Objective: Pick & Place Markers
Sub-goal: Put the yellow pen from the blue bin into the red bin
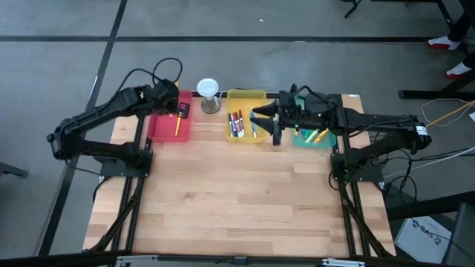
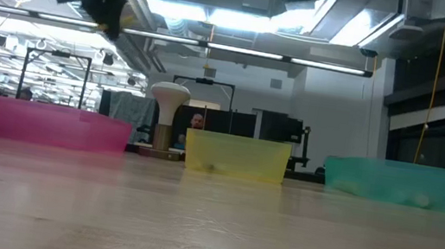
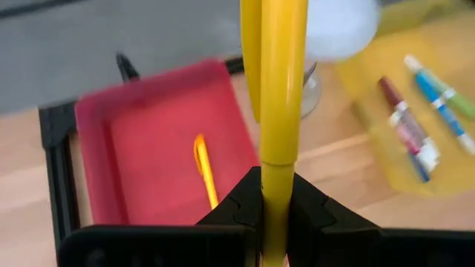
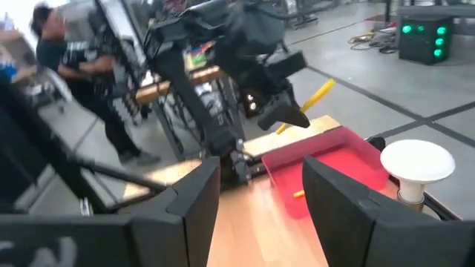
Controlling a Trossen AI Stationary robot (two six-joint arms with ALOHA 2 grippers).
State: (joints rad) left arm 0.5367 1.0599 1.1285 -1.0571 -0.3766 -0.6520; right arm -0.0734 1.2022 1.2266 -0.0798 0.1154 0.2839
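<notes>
My left gripper hangs over the red tray, slanting down, shut on a yellow marker. The right wrist view also shows that marker above the tray. One orange-yellow marker lies flat on the red tray's floor. Several red, blue and green markers lie in the yellow tray. More markers lie in the teal tray. My right gripper stands level over the yellow tray, pointing toward the table's left edge, open, with nothing between its fingers. My left gripper pinches the yellow marker between its two fingers at one end section. The marker lies across the fingers, and most of it sticks out to one side. It is lifted clear, above the red tray.
A white-topped hourglass-like object stands between the red and yellow trays at the far edge. The three trays stand in a row along the far side. The wooden tabletop lies bare toward the near edge. A person stands beyond the table's left side.
</notes>
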